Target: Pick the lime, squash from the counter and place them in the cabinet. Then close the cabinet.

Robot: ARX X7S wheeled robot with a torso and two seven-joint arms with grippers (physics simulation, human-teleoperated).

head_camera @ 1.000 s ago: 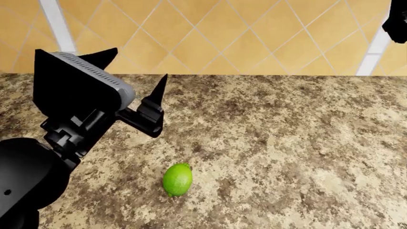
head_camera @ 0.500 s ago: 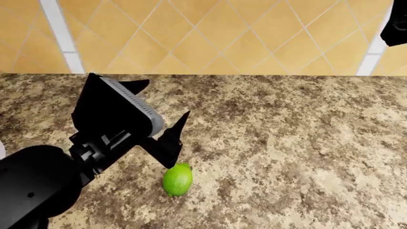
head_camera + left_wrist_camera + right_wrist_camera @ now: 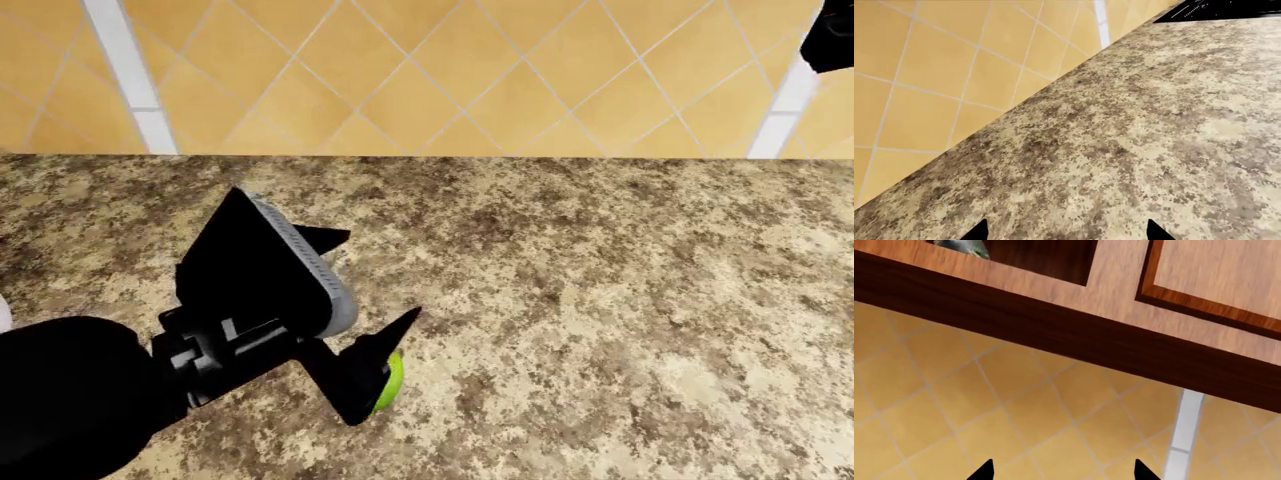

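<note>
Head cam looks down on counter (image 3: 601,300); left wrist skims it close; right wrist faces up at cabinet (image 3: 1121,300).

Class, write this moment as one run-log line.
left claw: open, over lime | lime: on counter, not gripped | right claw: open, empty, raised near cabinet | squash: not on counter

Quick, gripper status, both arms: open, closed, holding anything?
Left gripper: open, empty, over the lime on the counter.
Right gripper: open, empty, raised near the cabinet.
</note>
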